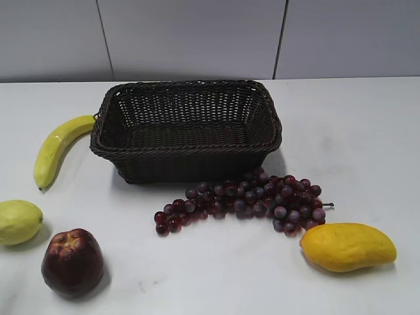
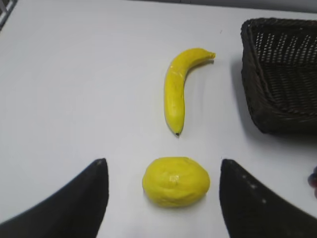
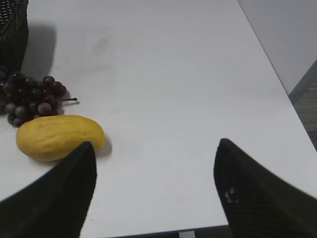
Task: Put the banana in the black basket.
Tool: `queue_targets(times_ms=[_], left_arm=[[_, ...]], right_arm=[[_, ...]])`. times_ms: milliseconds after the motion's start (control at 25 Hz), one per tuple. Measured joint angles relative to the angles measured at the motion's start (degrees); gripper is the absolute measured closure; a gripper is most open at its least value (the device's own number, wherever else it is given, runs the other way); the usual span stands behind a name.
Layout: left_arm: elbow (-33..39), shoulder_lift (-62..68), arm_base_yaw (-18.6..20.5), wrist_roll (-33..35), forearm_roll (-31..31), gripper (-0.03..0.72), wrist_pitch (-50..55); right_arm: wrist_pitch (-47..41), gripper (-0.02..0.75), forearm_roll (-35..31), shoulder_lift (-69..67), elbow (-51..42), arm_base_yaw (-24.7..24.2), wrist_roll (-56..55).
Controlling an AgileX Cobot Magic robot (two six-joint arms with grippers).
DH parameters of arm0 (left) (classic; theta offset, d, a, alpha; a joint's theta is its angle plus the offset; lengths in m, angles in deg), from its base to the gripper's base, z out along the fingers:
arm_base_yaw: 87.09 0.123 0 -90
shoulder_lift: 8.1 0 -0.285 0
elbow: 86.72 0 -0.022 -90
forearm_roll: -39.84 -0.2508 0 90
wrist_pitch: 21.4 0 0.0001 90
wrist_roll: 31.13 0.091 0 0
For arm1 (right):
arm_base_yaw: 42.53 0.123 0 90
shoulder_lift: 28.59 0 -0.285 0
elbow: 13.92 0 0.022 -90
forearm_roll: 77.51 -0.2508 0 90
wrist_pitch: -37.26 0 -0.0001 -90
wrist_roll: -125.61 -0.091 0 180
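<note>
The banana (image 1: 58, 149) lies on the white table just left of the black basket (image 1: 186, 154), which stands empty at the middle back. In the left wrist view the banana (image 2: 177, 89) lies ahead of my open, empty left gripper (image 2: 163, 166), with the basket's corner (image 2: 282, 74) at the right. My right gripper (image 3: 154, 148) is open and empty above the table's front right part. Neither gripper shows in the exterior view.
A pale-green guava-like fruit (image 1: 18, 222) (image 2: 176, 181) lies between my left fingers' line of view. A dark red apple (image 1: 72, 261) sits front left. Purple grapes (image 1: 249, 200) (image 3: 32, 96) lie before the basket. A mango (image 1: 348, 246) (image 3: 59, 137) lies front right, near the table edge (image 3: 198, 229).
</note>
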Motion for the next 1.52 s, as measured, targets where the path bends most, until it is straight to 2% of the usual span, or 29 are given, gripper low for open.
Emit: queue_targets(times_ms=[320, 680, 1040, 1520], left_arm=[[-7.8, 17.4, -0.2, 0.0, 0.6, 0.005, 0.0], [-19.7, 36.6, -9.2, 0.0, -1.1, 0.009, 1.2], [-30.2, 53.1, -9.6, 0.0, -1.8, 0.009, 3.6], [-42.7, 69.0, -9.7, 0.0, -6.5, 0.009, 3.9]], right_arm=[[0.0, 0.148, 0.0, 0.0, 0.0, 0.0, 0.0], [0.0, 0.148, 0.0, 0.0, 0.0, 0.0, 0.0], [0.0, 0.148, 0.0, 0.0, 0.0, 0.0, 0.0], [0.0, 0.148, 0.0, 0.0, 0.0, 0.0, 0.0]])
